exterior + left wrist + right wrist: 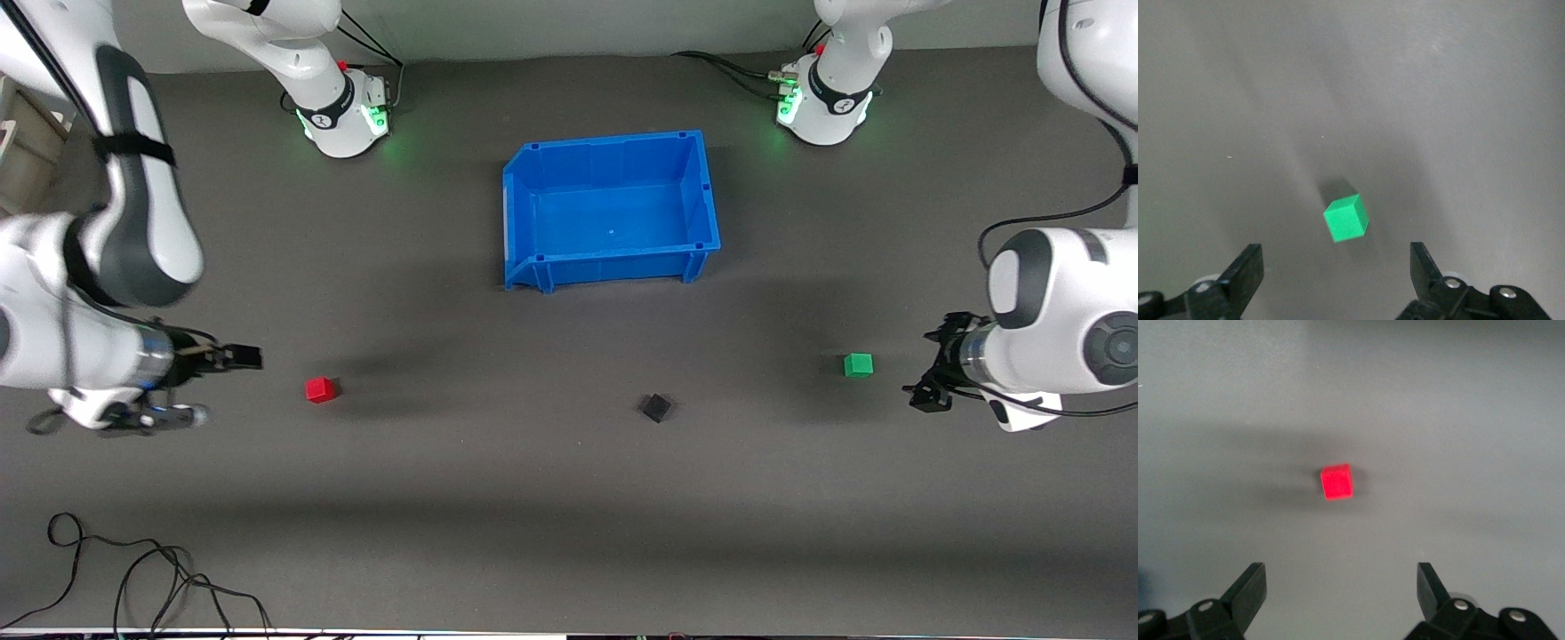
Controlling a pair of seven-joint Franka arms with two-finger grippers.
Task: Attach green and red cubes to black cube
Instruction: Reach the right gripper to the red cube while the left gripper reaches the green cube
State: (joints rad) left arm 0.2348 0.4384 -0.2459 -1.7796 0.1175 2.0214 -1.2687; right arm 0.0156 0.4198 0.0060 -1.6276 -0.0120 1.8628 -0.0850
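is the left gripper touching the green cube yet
Apart. The left wrist view shows the left gripper open, bare mat between its fingers and the green cube.

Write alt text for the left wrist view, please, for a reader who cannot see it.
A small green cube lies alone on the grey mat, ahead of the open left hand. The two black fingers stand wide apart, and neither touches the cube.

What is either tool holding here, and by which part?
Nothing. Both the left tool and right tool are open and empty; every cube lies on the mat.
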